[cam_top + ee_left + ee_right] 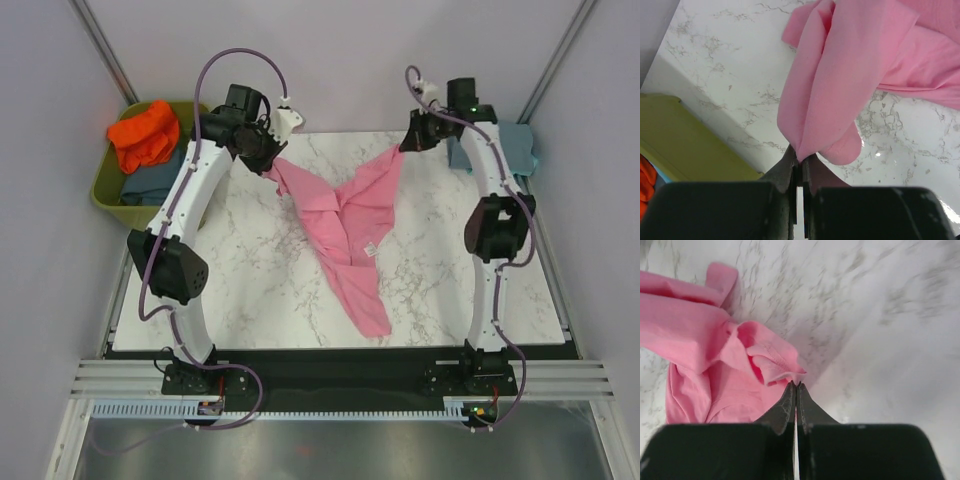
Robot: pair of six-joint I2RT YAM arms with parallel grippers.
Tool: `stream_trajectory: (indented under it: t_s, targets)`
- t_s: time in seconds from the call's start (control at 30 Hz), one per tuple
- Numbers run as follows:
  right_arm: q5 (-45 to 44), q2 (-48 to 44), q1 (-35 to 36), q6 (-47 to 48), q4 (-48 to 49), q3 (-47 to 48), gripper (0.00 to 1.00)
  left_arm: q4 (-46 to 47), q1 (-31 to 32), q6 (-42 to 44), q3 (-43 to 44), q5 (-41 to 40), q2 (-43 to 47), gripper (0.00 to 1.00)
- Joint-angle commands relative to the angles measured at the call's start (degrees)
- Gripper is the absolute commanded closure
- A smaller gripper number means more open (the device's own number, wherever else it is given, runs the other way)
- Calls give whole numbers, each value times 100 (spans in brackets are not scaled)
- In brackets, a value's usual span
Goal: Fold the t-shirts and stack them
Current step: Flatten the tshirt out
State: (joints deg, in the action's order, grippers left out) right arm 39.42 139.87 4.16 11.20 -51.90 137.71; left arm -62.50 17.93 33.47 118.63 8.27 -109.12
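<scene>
The pink t-shirt [345, 225] hangs in a Y shape over the marble table [250, 280], its lower end trailing toward the near edge, with the white neck label [369, 250] showing. My left gripper [268, 160] is shut on the shirt's upper left corner; in the left wrist view the pink cloth [840, 75] is pinched at the fingertips [801, 161]. My right gripper [408, 142] is shut on the upper right corner; in the right wrist view the hem [765, 360] is pinched at the tips [796, 385]. An orange tee [145, 133] and a slate-blue one [152, 182] lie in the tub.
The olive-green tub [108, 195] stands on the table's far left corner and also shows in the left wrist view [685, 145]. A grey-blue shirt [518, 148] lies at the far right behind my right arm. Grey walls close in the back and sides.
</scene>
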Motion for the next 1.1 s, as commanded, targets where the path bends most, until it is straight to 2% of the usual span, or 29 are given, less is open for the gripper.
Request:
stream_trajectory:
  t_s: [0.0,0.07,0.27,0.4,0.53,0.63,0.7,0.8,0.83,0.97,1.07]
  targets:
    - [-689,-1443,-188,479,145,47,100,-147,-150,10,459,341,-135,97]
    - [-681,-2119,-197,471,136,-330,100,-227,-193,19,679,499,-188,98]
    - [-593,-3210,-197,374,101,-1237,100,-385,-203,413,618,728,57,98]
    - [-646,-4098,-197,532,-145,-1859,100,-886,-194,897,653,1167,505,98]
    - [-698,-5547,-188,647,-84,-2695,100,-1212,-176,1222,644,1484,1162,98]
    - [-1119,-6488,-197,471,284,-3179,100,-809,-185,1398,407,1519,1612,98]
    - [-1602,-6971,-197,322,522,-3215,100,-54,-185,1425,136,1580,2148,98]
    - [-2435,-7254,-188,321,1172,-2997,100,1068,-176,1372,-689,1800,2798,98]
    - [-2604,-7229,-205,330,1347,-2874,100,1186,-176,1372,-770,2001,2895,98]
    - [-2931,-6956,-188,365,1384,-2047,100,1100,-176,1136,-560,2337,2861,98]
    - [-2800,-6982,-197,304,1691,-2195,100,1082,-185,1118,-674,2302,2783,97]
